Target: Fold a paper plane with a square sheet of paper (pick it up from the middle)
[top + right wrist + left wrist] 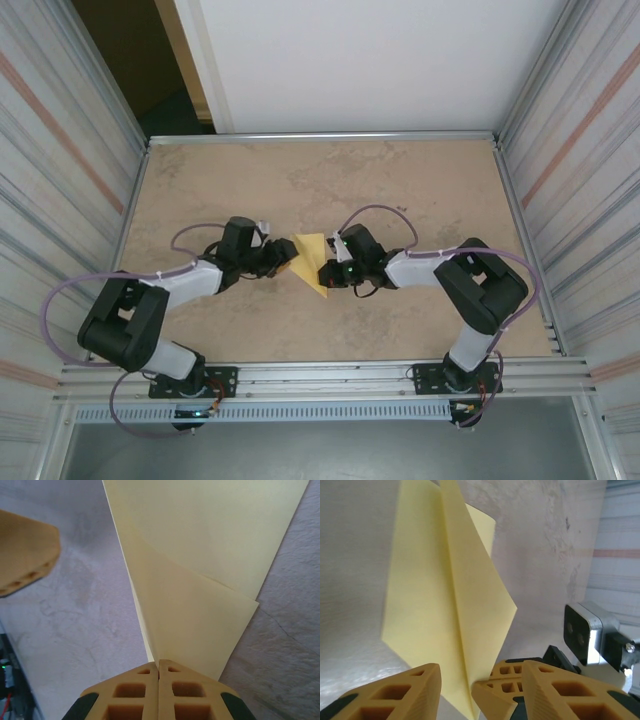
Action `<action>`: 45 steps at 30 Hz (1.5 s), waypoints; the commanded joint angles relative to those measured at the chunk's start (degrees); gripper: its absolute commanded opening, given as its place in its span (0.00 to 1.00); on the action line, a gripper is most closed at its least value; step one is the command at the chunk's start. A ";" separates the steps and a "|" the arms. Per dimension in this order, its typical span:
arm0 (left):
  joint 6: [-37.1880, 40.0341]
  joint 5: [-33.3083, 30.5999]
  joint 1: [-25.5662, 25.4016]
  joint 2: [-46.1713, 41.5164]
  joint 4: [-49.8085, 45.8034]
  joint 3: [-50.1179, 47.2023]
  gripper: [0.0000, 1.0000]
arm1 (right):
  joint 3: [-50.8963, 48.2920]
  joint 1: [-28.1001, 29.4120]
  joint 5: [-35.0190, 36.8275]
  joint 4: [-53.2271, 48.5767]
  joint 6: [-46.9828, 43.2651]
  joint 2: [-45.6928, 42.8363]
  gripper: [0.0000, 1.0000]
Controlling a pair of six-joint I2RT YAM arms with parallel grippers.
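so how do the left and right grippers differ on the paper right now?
The right gripper has its fingers shut together, pinching the narrow end of the paper plane. The left gripper has its fingers apart, with nothing between them, short of the plane. The right gripper reaches in from the right, the left gripper from the left. Shared: both are close to the plane.

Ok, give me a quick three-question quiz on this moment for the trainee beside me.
1. True or false: the right gripper is shut on the paper.
2. The left gripper is: A open, B shut on the paper, C shut on nothing.
3. One word: is the paper flat or folded?
Key: 1 true; 2 A; 3 folded.
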 commanded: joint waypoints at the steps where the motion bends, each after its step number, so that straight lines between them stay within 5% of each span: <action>1: 1.36 2.35 -0.50 2.46 5.74 -0.16 0.49 | -1.73 -0.96 -5.39 5.67 3.05 1.43 0.04; 8: 2.79 5.10 -1.26 6.78 8.20 1.05 0.48 | -4.14 -2.20 -7.68 10.29 4.82 2.34 0.04; 14: 4.58 5.89 -2.12 9.90 8.26 2.77 0.33 | -5.78 -2.74 -7.61 12.03 5.23 1.89 0.04; 32: 6.70 4.94 -3.24 16.58 1.53 7.80 0.38 | -7.09 -3.40 -6.66 12.45 5.54 2.03 0.07; 45: 9.90 -3.69 -5.60 21.45 -22.13 15.99 0.41 | -10.19 -4.12 0.24 8.19 6.18 -7.51 0.37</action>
